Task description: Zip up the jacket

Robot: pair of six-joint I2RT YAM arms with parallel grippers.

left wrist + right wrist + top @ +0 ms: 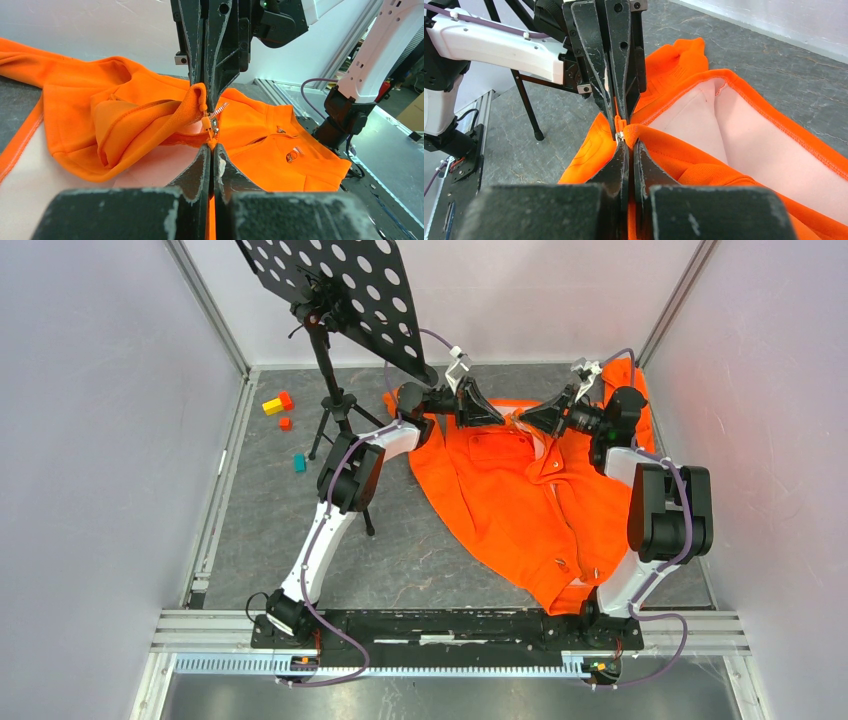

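At the far side of the table (420,560), both arms meet nose to nose over the hem end of the jacket (520,520). It lies front up, collar toward the right arm's base.

Left gripper (212,152): jaws pressed together on orange cloth right under the slider (214,125).

Right gripper (627,147): jaws likewise clamped on the cloth at the zip line, with a bit of metal showing at its tips. You cannot tell from these views which one has the pull tab itself.

The zip looks open along most of the front, so you appear to be on the first stretch. The next move likely calls for one gripper anchoring the cloth taut while the other draws the slider toward the collar. Allow no slack fold between them.
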